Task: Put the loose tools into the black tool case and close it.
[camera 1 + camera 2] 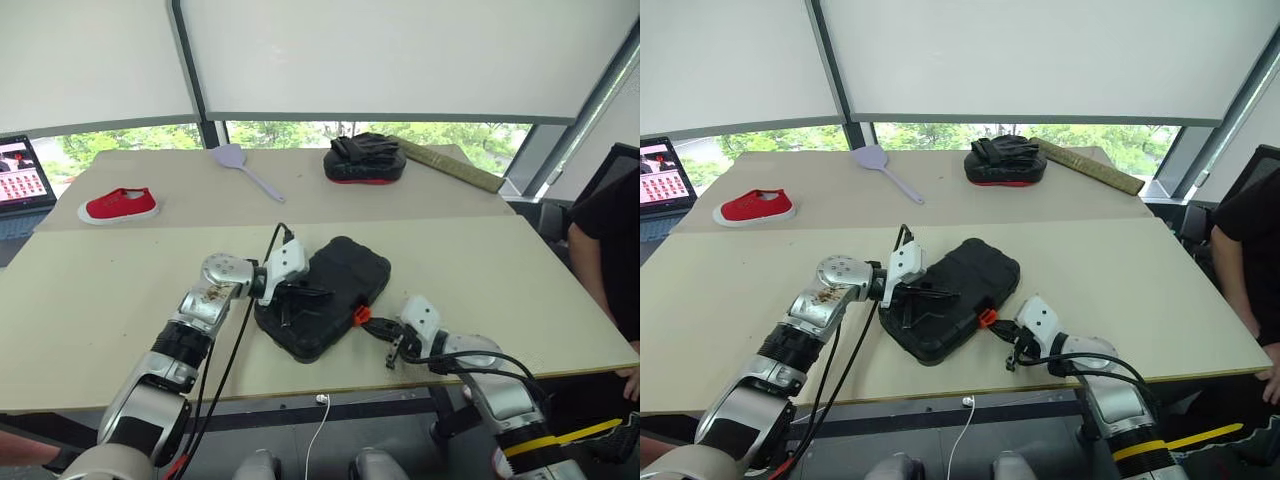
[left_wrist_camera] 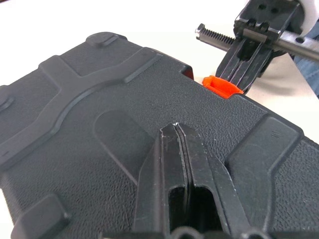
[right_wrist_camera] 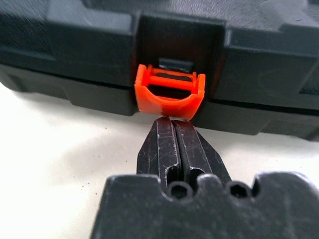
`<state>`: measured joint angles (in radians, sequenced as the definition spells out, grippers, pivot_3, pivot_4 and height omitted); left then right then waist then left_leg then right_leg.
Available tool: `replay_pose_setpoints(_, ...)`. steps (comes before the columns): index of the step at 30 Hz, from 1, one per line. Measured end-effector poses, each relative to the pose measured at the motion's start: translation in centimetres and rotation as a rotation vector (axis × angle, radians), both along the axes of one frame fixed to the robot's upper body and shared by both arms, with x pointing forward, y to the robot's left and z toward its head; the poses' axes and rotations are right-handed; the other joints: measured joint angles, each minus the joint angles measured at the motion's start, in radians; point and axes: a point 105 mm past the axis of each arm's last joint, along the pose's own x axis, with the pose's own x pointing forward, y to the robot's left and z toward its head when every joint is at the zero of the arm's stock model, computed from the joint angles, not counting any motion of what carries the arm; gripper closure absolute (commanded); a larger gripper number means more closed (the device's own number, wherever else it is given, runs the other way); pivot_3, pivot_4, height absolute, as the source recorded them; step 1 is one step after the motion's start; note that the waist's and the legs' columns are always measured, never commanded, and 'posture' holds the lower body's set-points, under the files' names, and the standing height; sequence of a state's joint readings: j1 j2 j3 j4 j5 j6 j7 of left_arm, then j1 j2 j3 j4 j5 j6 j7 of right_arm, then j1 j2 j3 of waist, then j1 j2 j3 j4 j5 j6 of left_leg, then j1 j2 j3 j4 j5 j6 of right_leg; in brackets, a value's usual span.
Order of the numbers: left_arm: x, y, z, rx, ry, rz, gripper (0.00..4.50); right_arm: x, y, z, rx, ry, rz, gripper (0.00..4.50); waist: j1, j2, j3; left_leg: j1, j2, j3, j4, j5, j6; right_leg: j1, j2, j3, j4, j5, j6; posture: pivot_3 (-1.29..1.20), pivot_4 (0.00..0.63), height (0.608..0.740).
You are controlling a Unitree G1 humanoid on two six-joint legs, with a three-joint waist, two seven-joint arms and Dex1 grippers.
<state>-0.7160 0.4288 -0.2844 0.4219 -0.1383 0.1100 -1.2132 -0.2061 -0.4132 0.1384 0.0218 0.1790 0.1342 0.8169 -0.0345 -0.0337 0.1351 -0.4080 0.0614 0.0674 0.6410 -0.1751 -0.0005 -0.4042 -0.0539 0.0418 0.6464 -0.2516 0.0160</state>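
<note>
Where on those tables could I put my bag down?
Bare tabletop lies left of the black case, in front of the red shoe, and right of the case toward the table edge. It is crowded at the case, where the left claw and right claw work.

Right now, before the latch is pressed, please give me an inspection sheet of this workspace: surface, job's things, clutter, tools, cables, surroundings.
Surface: beige tabletop, two tables pushed together.
Job's things: flat black moulded-plastic case, lid down; orange latch not snapped flat. Loose tools: nothing seen.
Clutter: red slip-on shoe, lilac spatula, black-and-red padded mitt, long olive bar, all on the far table.
Tools: left tool shut, resting on the lid; right tool shut, tip at the latch.
Cables: black cable at the left wrist; white cable hanging below the table edge.
Surroundings: windows, laptop screen, a person at the right.
</note>
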Motion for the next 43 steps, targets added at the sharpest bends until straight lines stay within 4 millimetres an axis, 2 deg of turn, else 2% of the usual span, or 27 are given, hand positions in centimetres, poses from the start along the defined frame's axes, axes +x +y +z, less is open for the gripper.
replay_pose_setpoints(5, -0.1, 0.1, -0.1, 0.003, -0.001, -0.003, 4.46, -0.1, 0.1, 0.8, 0.059, 0.023, 0.001, 4.5, -0.012, 0.0, 0.0, 0.0, 0.001, 0.0, -0.002, 0.0, 0.0, -0.001, 0.001, 0.0, 0.0, 0.0, 0.0, 0.0, 0.15, 0.74)
replay_pose_setpoints(11, -0.4, -0.3, -0.3, 0.002, 0.006, -0.018, 4.46, 0.0, 1.8, 4.9, 0.133, -0.09, 0.1, 4.5, -0.007, 0.001, -0.001, 0.004, 0.001, 0.0, -0.007, 0.0, 0.0, 0.0, 0.002, 0.0, 0.0, -0.002, -0.002, 0.0, 0.15, 0.74)
replay_pose_setpoints(14, -0.6, -0.5, -0.3, 0.005, 0.006, -0.035, 4.46, -0.3, 2.2, 4.8, 0.136, -0.074, 0.117, 4.5, 0.001, 0.0, -0.004, 0.003, 0.001, 0.0, -0.009, -0.001, -0.001, 0.0, 0.001, 0.0, -0.002, -0.002, 0.0, 0.0, 0.15, 0.74)
replay_pose_setpoints(17, -0.8, -0.5, -0.3, -0.003, -0.004, -0.04, 4.46, -0.6, 1.6, 4.2, 0.121, -0.055, 0.106, 4.5, 0.006, 0.0, -0.005, 0.003, 0.0, 0.0, -0.01, -0.002, 0.0, 0.0, 0.0, 0.0, -0.003, -0.002, 0.001, 0.0, 0.15, 0.74)
replay_pose_setpoints(19, -0.9, -0.1, -0.2, -0.036, -0.013, -0.031, 3.95, -1.1, 0.5, 3.9, 0.09, -0.052, 0.093, 4.5, 0.005, 0.001, -0.005, 0.003, 0.0, 0.001, -0.011, -0.002, 0.0, 0.0, 0.0, 0.0, -0.004, -0.002, 0.001, 0.0, 0.15, 0.74)
replay_pose_setpoints(20, -1.0, 0.5, 0.0, -0.074, -0.015, -0.014, 3.79, -1.4, -0.3, 4.0, 0.081, -0.056, 0.083, 4.21, 0.001, 0.001, -0.005, 0.003, 0.0, 0.001, -0.013, -0.002, 0.0, -0.001, 0.0, 0.001, -0.004, -0.002, 0.001, 0.0, 0.15, 0.74)
replay_pose_setpoints(21, -1.0, 1.0, 0.4, -0.116, -0.018, 0.0, 3.39, -1.5, -1.0, 4.2, 0.074, -0.063, 0.068, 3.9, -0.004, 0.001, -0.004, 0.003, 0.0, 0.001, -0.013, -0.002, 0.0, -0.001, 0.0, 0.001, -0.004, -0.002, 0.001, 0.0, 0.15, 0.74)
replay_pose_setpoints(22, -1.3, 1.6, 0.7, -0.152, -0.015, 0.003, 3.2, -1.6, -1.7, 4.5, 0.066, -0.073, 0.053, 3.75, -0.007, 0.001, -0.004, 0.003, 0.0, 0.001, -0.014, -0.002, 0.0, -0.001, 0.0, 0.001, -0.004, -0.002, 0.001, 0.0, 0.15, 0.74)
replay_pose_setpoints(23, -1.7, 2.5, 0.9, -0.188, -0.005, 0.009, 2.67, -1.8, -2.7, 4.8, 0.051, -0.083, 0.036, 3.35, -0.009, 0.001, -0.004, 0.003, 0.001, 0.001, -0.015, -0.002, 0.0, -0.002, 0.001, 0.0, -0.004, -0.002, 0.001, 0.0, 0.15, 0.74)
replay_pose_setpoints(24, -2.1, 3.6, 1.2, -0.214, -0.003, 0.017, 2.33, -1.9, -3.5, 5.0, 0.028, -0.098, 0.024, 2.99, -0.011, 0.0, -0.004, 0.003, 0.002, 0.001, -0.015, -0.002, 0.0, -0.002, 0.002, 0.0, -0.004, -0.003, 0.0, 0.0, 0.15, 0.74)
replay_pose_setpoints(26, -2.7, 6.1, 1.5, -0.221, -0.009, 0.055, 1.58, -2.3, -5.2, 5.3, -0.018, -0.125, 0.007, 2.32, -0.011, 0.001, -0.002, 0.003, 0.003, 0.001, -0.015, -0.002, 0.0, -0.003, 0.003, 0.0, -0.004, -0.003, -0.001, 0.0, 0.15, 0.74)
replay_pose_setpoints(30, -3.7, 12.2, 1.3, -0.163, -0.02, 0.245, 0.14, -3.1, -7.4, 5.7, -0.1, -0.212, 0.044, 0.93, -0.006, -0.001, 0.007, 0.0, 0.004, 0.001, -0.015, -0.002, 0.0, -0.006, 0.004, 0.0, -0.004, -0.003, -0.001, 0.0, 0.15, 0.74)
replay_pose_setpoints(32, -4.7, 15.7, 0.8, -0.095, -0.039, 0.36, 0.0, -3.7, -8.4, 5.6, -0.134, -0.245, 0.103, 0.25, -0.003, -0.003, 0.01, 0.0, 0.004, 0.001, -0.015, -0.002, -0.001, -0.006, 0.002, 0.0, -0.005, -0.004, -0.001, 0.0, 0.15, 0.74)
replay_pose_setpoints(33, -5.0, 16.6, 0.6, -0.078, -0.035, 0.395, 0.0, -3.9, -8.7, 5.5, -0.141, -0.252, 0.118, 0.03, -0.002, -0.004, 0.011, -0.001, 0.004, 0.002, -0.016, -0.002, -0.001, -0.007, 0.0, -0.001, -0.005, -0.004, -0.001, 0.0, 0.15, 0.74)
replay_pose_setpoints(35, -5.7, 18.3, 0.0, -0.047, -0.045, 0.466, 0.0, -4.0, -9.3, 5.3, -0.141, -0.244, 0.142, 0.03, 0.003, -0.004, 0.013, -0.003, 0.003, 0.003, -0.015, -0.002, -0.001, -0.009, -0.003, 0.0, -0.005, -0.005, -0.002, 0.0, 0.15, 0.74)
replay_pose_setpoints(39, -8.6, 21.9, -3.0, 0.039, -0.024, 0.633, 0.0, -3.5, -10.9, 5.0, -0.152, -0.197, 0.133, 0.03, 0.012, -0.008, 0.015, -0.009, 0.003, 0.005, -0.015, -0.002, -0.001, -0.017, -0.006, 0.003, -0.005, 0.0, -0.008, 0.0, 0.15, 0.74)
replay_pose_setpoints(40, -9.2, 22.4, -3.3, 0.046, -0.022, 0.659, 0.0, -3.4, -11.2, 5.0, -0.154, -0.194, 0.128, 0.03, 0.014, -0.009, 0.016, -0.009, 0.003, 0.006, -0.015, -0.002, -0.001, -0.018, -0.007, 0.003, -0.006, 0.0, -0.009, 0.0, 0.15, 0.74)
replay_pose_setpoints(43, -9.5, 22.4, -2.8, 0.046, -0.063, 0.691, 0.0, -2.8, -11.4, 5.3, -0.156, -0.214, 0.129, 0.03, 0.027, -0.009, 0.016, -0.009, 0.005, 0.011, -0.015, -0.005, -0.005, -0.018, -0.007, 0.0, -0.005, -0.001, -0.01, 0.0, 0.15, 0.74)
